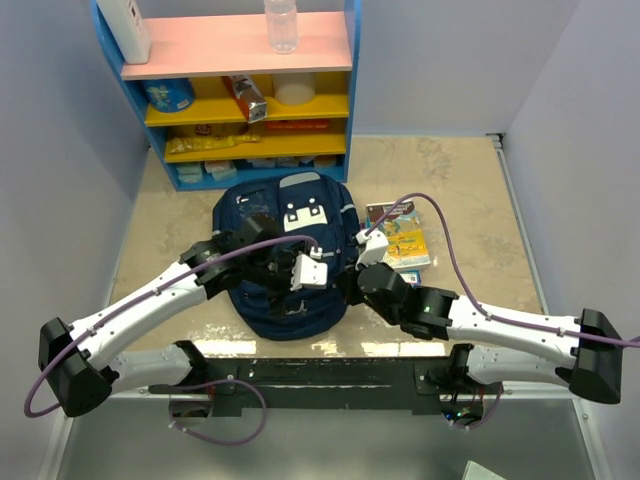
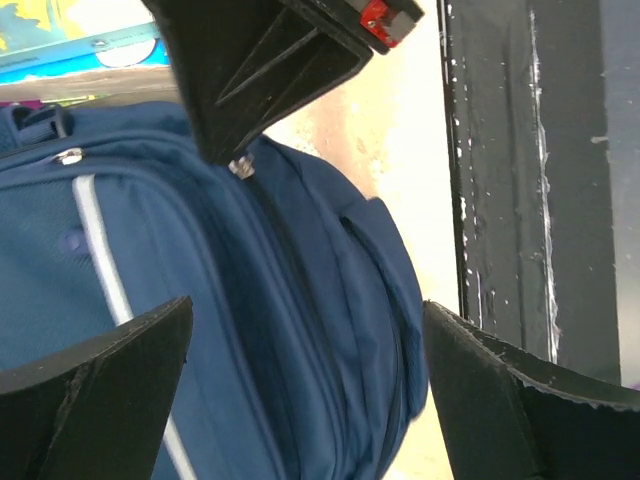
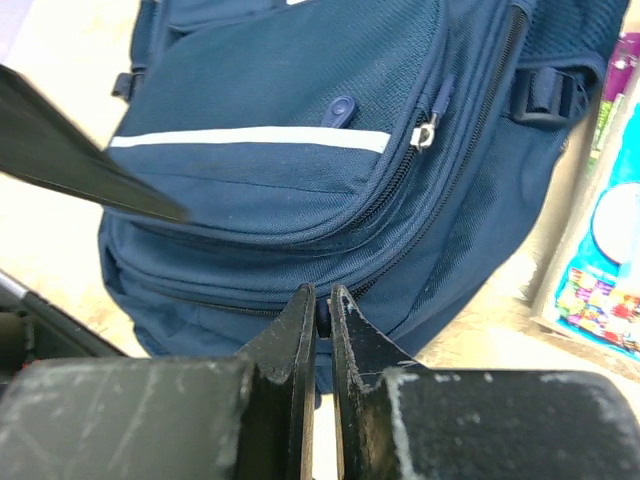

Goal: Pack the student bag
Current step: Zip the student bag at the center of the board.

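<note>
The student bag (image 1: 290, 318) lies flat on the table (image 1: 470, 200), front face up, directly under both sets of fingers. It is navy fabric with a thin light stripe across the front pocket and a white patch near its far end. The zips in view look closed, and nothing has been put inside as far as the pictures show. The fabric is soft and slack, so it will probably drag along with a pulled zip unless it is held down.

The right gripper (image 3: 322, 295) is clenched, its fingers (image 3: 290, 340) almost touching, and it pinches a small dark zip pull (image 3: 322, 315) on the bag's near edge. A second, silver slider (image 3: 428, 130) sits beyond the fingertips and to their right, untouched.

The left gripper (image 2: 305, 320) is fully released, with its fingers (image 2: 110, 380) spread wide and holding nothing. The bag's side panel fills the gap between them, and whether they touch the fabric cannot be told.

Judgement: the step in hand is opening a compartment, early in the task. The next move calls for drawing the pinched pull along its track while the free fingers brace the bag.

Picture books (image 1: 400, 240) lie just beyond the right fingers beside the bag, and a shelf unit (image 1: 240, 100) stands well beyond both.
</note>
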Controlling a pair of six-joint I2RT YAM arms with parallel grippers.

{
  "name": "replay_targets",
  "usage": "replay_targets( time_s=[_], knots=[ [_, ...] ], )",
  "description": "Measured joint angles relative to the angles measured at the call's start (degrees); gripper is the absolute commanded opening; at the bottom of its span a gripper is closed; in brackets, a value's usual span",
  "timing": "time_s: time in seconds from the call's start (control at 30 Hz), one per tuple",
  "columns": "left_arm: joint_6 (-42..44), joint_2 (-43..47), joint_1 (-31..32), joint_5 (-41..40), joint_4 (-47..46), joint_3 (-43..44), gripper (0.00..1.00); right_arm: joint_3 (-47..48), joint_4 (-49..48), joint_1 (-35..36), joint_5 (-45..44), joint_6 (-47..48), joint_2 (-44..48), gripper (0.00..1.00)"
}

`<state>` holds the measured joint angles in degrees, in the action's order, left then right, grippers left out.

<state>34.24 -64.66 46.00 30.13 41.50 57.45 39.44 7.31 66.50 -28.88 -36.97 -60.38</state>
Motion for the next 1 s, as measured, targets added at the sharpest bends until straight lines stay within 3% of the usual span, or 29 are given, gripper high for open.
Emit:
replay_targets(
  time_s=[0.57,0.63,0.73,0.8,0.83,0.87,1.0],
  knots=[
    [-8.00,-1.57,1.81,-11.10,-12.09,-6.51,0.99,5.01,1.38,3.26,1.49,0.22,-2.69,0.00],
    [-8.11,-1.57,1.84,-11.15,-12.59,-6.69,0.88,5.05,1.42,3.26,1.44,0.04,-2.73,0.00],
    [-7.50,-1.42,1.81,-11.19,-13.31,-7.06,0.52,5.35,1.75,3.28,1.44,-0.13,-2.80,0.00],
    [-7.41,-1.14,1.84,-11.26,-13.68,-7.72,0.38,5.49,1.75,3.39,1.46,-0.15,-2.84,0.00],
    [-7.15,-0.96,1.88,-11.06,-13.66,-8.15,0.14,5.62,1.64,3.54,1.42,-0.20,-2.91,0.00],
    [-6.88,-0.70,2.10,-11.08,-13.70,-8.61,0.00,5.66,1.55,3.65,1.51,-0.15,-2.91,0.00],
    [-6.23,0.17,2.40,-11.17,-13.79,-9.44,0.00,5.68,1.31,3.87,1.49,-0.13,-2.93,0.00]
  ],
)
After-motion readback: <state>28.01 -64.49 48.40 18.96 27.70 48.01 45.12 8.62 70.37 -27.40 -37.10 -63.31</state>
